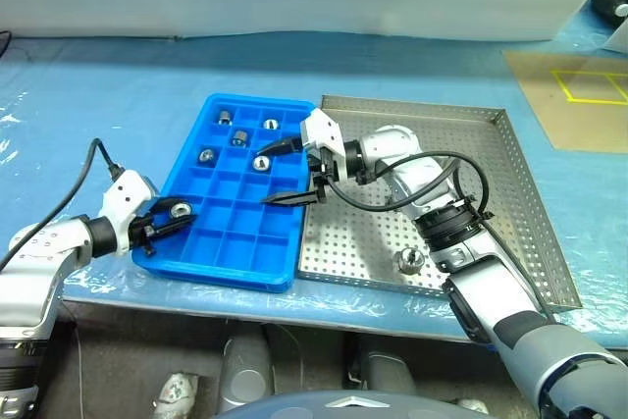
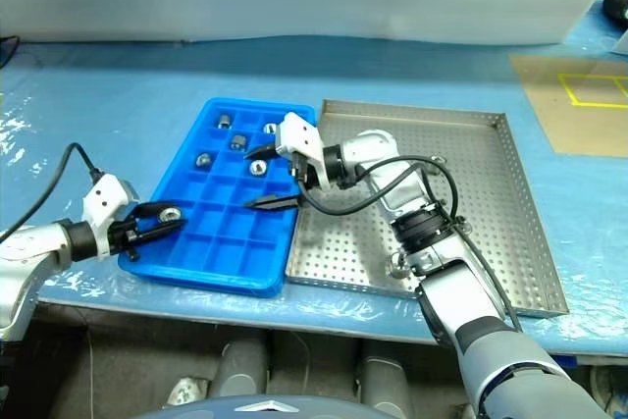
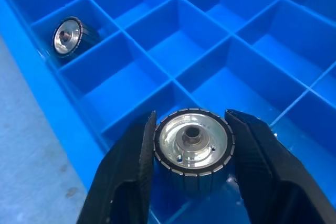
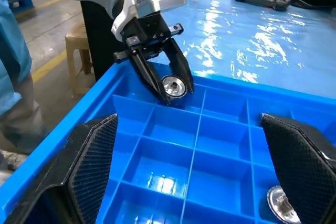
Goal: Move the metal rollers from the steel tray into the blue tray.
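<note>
The blue tray [image 1: 232, 242] lies on the blue-covered desk [image 1: 118, 85] with the steel tray [image 1: 510, 193] touching its side at 3 o'clock. The left hand [image 1: 169, 220] reaches in from 8 o'clock and sits at the blue tray's near corner on that side, its two black fingers [image 3: 126, 177] set against either side of one metal roller [image 3: 192, 148]; the roller stands with its bored face toward the wrist camera, low in a compartment along the tray's edge, and whether the fingers press it or merely flank it cannot be told for sure, though they are opening. The right hand [image 1: 289, 172] hangs over the blue tray's 3 o'clock edge, pointing toward 9 o'clock, its fingers [image 4: 89, 161] spread wide apart with nothing between them. More metal rollers [image 1: 239, 137] rest in the compartments toward the tray's 12 o'clock end, one to a cell, five of them in the head views, grouped in the first three rows. One further roller [image 1: 408, 261] stands on the perforated floor of the steel tray, near its 6 o'clock rim and just beside the right forearm. A tan mat [image 1: 574, 95] with yellow taped lines lies on the desk at 2 o'clock, well apart from both trays
</note>
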`<state>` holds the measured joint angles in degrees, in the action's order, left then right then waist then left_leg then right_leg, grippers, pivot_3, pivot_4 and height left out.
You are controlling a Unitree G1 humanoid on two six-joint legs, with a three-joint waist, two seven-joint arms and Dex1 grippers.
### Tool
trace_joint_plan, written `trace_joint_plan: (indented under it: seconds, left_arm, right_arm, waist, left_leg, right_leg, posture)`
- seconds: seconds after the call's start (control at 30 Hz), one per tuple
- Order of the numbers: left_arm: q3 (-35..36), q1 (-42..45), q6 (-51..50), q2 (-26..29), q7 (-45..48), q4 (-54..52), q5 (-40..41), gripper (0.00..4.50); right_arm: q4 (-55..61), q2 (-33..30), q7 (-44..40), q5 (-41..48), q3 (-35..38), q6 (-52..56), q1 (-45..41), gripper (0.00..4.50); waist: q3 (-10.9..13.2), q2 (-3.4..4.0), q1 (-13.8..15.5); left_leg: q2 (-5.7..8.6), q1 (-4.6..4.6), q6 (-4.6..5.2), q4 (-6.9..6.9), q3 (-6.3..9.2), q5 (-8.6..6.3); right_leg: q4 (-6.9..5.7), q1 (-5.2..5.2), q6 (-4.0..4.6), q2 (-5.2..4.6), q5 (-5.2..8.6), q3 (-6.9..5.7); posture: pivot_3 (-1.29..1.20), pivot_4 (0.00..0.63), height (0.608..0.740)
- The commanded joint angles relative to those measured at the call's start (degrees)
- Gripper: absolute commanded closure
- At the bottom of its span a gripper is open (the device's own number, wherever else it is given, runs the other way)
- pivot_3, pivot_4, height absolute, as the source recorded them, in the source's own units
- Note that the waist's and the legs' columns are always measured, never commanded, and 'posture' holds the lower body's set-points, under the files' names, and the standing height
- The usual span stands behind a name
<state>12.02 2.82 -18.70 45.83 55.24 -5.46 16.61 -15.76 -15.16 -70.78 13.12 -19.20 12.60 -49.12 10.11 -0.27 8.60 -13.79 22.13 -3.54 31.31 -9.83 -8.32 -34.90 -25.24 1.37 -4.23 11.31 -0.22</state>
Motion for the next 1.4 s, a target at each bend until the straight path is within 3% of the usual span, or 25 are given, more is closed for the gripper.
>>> trace_joint_plan:
  seconds: [0.03, 0.13, 0.37, 0.57, 0.8, 1.1, 1.4]
  left_arm:
    - [-0.4, 0.8, 1.7, 0.9, -1.2, 2.4, -2.0, 1.18]
    - [-1.5, 2.8, 1.4, 0.8, -1.9, 1.4, -2.0, 0.16]
    - [-4.1, 11.4, 1.2, -1.6, -2.6, -0.2, -0.6, 0.16]
    - [-8.1, 28.0, 2.4, -8.4, -3.0, 4.2, 0.4, 0.16]
    - [-15.9, 41.6, 11.2, -16.2, 1.1, 23.2, -4.5, 0.16]
    - [-22.3, 57.2, 27.8, -32.6, 4.6, 56.3, -11.8, 0.16]
    - [-23.8, 62.0, 35.4, -41.6, 5.7, 71.5, -17.1, 0.16]
  right_arm:
    - [3.4, -0.3, 0.7, 0.3, 1.2, 0.0, 0.2, 0.00]
    - [3.9, -0.5, 1.3, 0.2, 1.2, 0.3, 0.6, 0.00]
    - [4.5, -1.3, 3.0, -0.1, 1.8, 0.6, 1.2, 0.00]
    - [8.1, -4.1, 5.8, 0.1, 4.1, 2.9, 2.4, 0.00]
    - [16.2, -9.7, 11.2, 0.8, 9.3, 8.7, 7.1, 0.00]
    - [33.2, -17.1, 20.1, 2.5, 17.3, 19.7, 18.9, 0.00]
    - [45.3, -20.0, 27.3, 4.4, 22.1, 28.0, 27.8, 0.00]
  waist:
    - [0.0, 0.00, -0.1]
    - [0.0, 0.00, -0.2]
    - [0.0, -0.01, 0.0]
    - [0.0, -0.04, -0.2]
    - [0.0, -0.05, -3.1]
    - [0.0, -0.09, -5.7]
    - [0.0, -0.09, -9.6]
  left_leg:
    - [-0.01, -0.03, -0.02, -0.02, 0.00, 0.01]
    - [-0.01, -0.11, -0.10, -0.03, 0.00, 0.06]
    - [0.01, -0.11, -0.16, 0.01, 0.00, 0.10]
    - [0.02, -0.01, -0.23, 0.27, 0.02, 0.15]
    - [0.06, -0.05, -0.39, 0.46, 0.01, 0.25]
    - [0.14, 0.08, -0.05, 0.88, -0.01, 0.05]
    - [0.16, -0.04, 0.33, 0.93, -0.12, -0.17]
  right_leg:
    - [-0.03, 0.00, 0.00, 0.02, 0.00, 0.01]
    - [-0.13, 0.00, 0.00, 0.03, 0.00, 0.04]
    - [-0.23, 0.00, 0.01, 0.02, 0.00, 0.06]
    - [-0.38, 0.02, 0.02, 0.00, 0.00, 0.07]
    - [-0.56, 0.01, 0.00, 0.03, 0.00, 0.23]
    - [-0.44, 0.12, -0.05, 0.03, -0.04, 0.39]
    - [-0.18, 0.27, -0.20, 0.04, -0.13, 0.53]
  posture:
    - [0.24, 0.150, 0.740]
    - [0.23, 0.150, 0.740]
    - [0.17, 0.150, 0.740]
    - [0.06, 0.150, 0.740]
    - [-0.15, 0.150, 0.740]
    - [-0.43, 0.150, 0.740]
    - [-0.57, 0.150, 0.740]
